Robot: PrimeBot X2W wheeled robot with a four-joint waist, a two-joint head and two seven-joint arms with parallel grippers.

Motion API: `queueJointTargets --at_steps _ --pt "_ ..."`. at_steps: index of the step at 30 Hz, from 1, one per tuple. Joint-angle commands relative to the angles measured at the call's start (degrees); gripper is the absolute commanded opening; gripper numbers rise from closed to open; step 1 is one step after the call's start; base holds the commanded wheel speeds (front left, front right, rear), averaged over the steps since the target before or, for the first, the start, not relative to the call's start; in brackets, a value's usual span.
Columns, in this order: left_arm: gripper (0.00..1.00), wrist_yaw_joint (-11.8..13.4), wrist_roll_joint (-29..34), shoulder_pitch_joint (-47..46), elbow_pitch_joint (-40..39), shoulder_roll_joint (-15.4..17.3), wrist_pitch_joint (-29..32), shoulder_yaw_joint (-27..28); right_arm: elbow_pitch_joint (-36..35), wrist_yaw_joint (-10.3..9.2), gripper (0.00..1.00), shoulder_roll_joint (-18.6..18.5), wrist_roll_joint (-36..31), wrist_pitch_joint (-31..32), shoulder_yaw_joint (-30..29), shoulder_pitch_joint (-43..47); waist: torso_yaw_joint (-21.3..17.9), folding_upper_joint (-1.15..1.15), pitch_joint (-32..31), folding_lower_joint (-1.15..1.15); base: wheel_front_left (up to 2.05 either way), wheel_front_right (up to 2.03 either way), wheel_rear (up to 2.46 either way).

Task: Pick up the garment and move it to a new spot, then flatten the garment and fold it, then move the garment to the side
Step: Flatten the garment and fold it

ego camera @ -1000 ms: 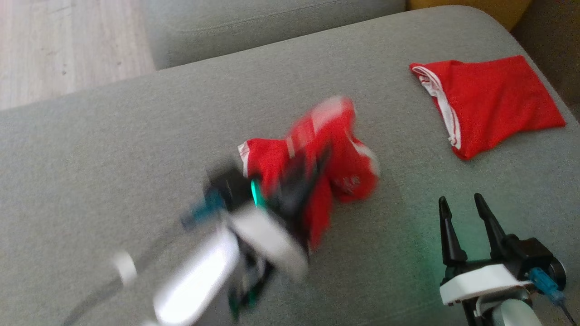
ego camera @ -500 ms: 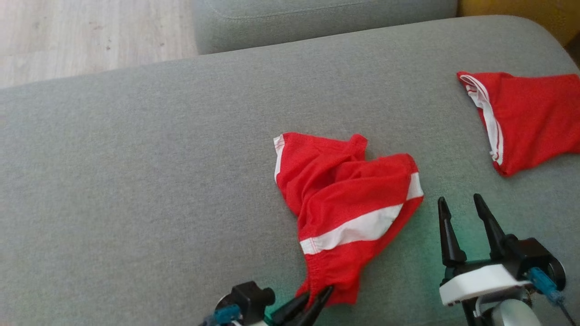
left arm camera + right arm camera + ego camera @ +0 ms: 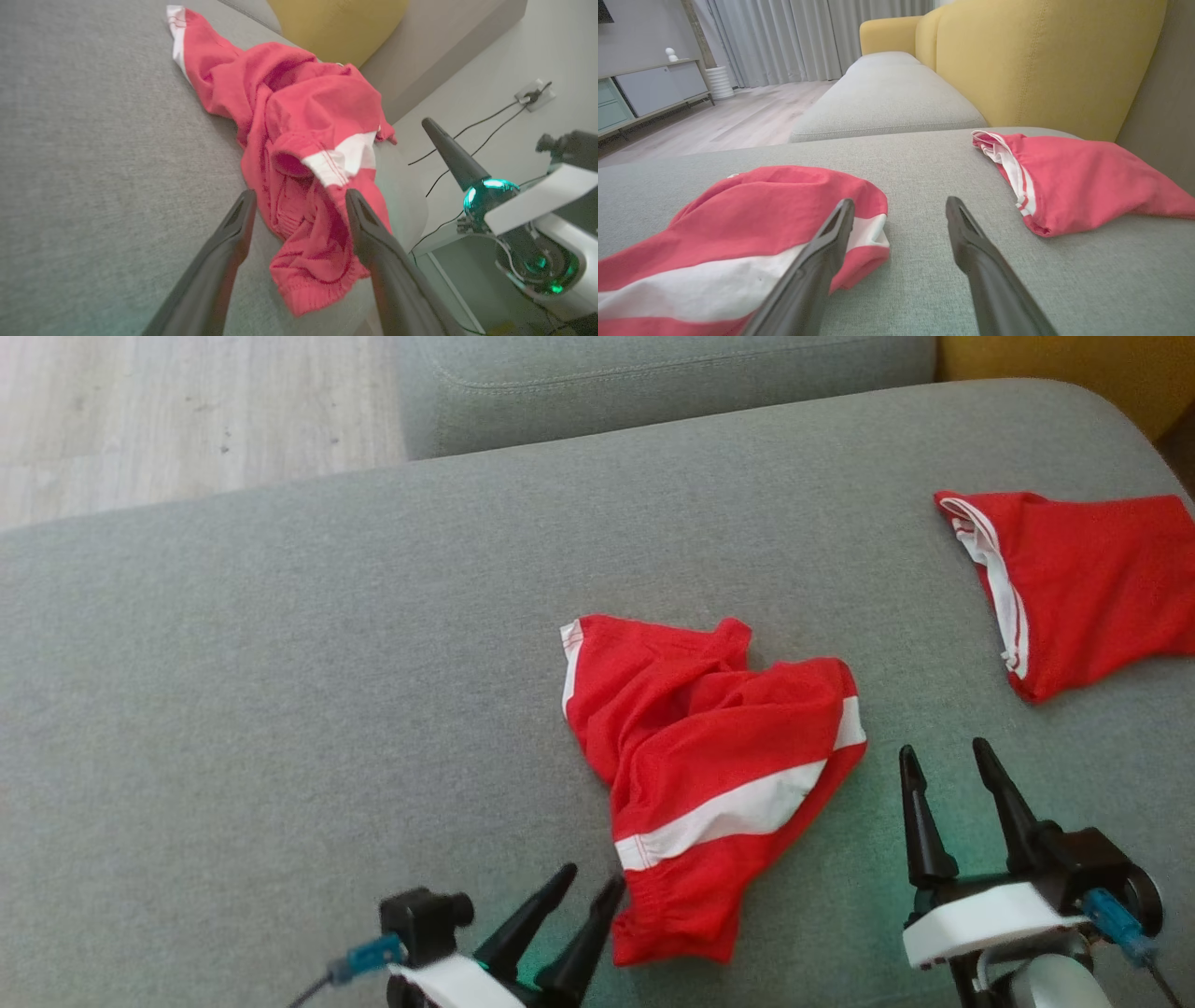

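A crumpled red garment (image 3: 709, 765) with white stripes lies in the middle of the grey sofa seat (image 3: 280, 709); it also shows as the red garment (image 3: 303, 154) in the left wrist view and the red garment (image 3: 738, 233) in the right wrist view. My left gripper (image 3: 590, 883) is open at the garment's near left corner, its fingers (image 3: 233, 233) just left of the waistband hem with nothing held. My right gripper (image 3: 943, 761) stands open just right of the garment, above bare cushion.
A second red garment (image 3: 1074, 579) with white trim lies folded at the far right of the seat. Yellow cushions (image 3: 1041, 60) rise behind it. Another grey seat (image 3: 653, 373) and wooden floor (image 3: 187, 411) lie beyond the far edge.
The left gripper dropped the garment onto the seat, pulled back toward the near edge, opened and let go of the hem. The right gripper has stayed put. The camera shifted.
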Motion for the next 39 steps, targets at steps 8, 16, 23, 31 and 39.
queueJointTargets --at_steps 8,16,23,31,39 --pt "1.0 0.2 -7.7 -3.7 -1.4 0.6 6.2 3.8 -1.9 0.39 1.0 -0.3 0.5 -0.6 2.0 -1.3 -2.8 0.0 0.9 0.0 0.0 0.0 0.0" --pt "1.0 0.1 -17.4 -3.0 -5.3 0.4 10.8 6.5 -2.0 0.39 1.0 -0.3 0.6 -0.6 1.8 -1.2 -4.6 0.0 1.3 0.0 0.0 0.0 0.0" --pt "1.0 0.1 -18.7 -3.3 -7.5 1.1 14.2 5.1 -2.1 0.39 1.0 -0.3 0.9 -0.6 1.9 -1.4 -4.9 0.0 1.9 0.0 0.0 0.0 0.0" --pt "0.0 0.2 -10.8 -9.9 -4.4 0.6 7.9 6.6 -2.0 0.39 1.0 -0.3 1.5 -0.6 2.9 -2.7 -6.1 0.0 2.9 0.0 0.0 0.0 0.0" --pt "0.0 1.2 -4.7 -25.3 0.6 4.9 6.1 12.7 -1.7 0.39 1.0 -0.3 2.9 -0.6 3.9 -4.0 -9.2 0.0 3.7 0.0 0.0 0.0 0.0"
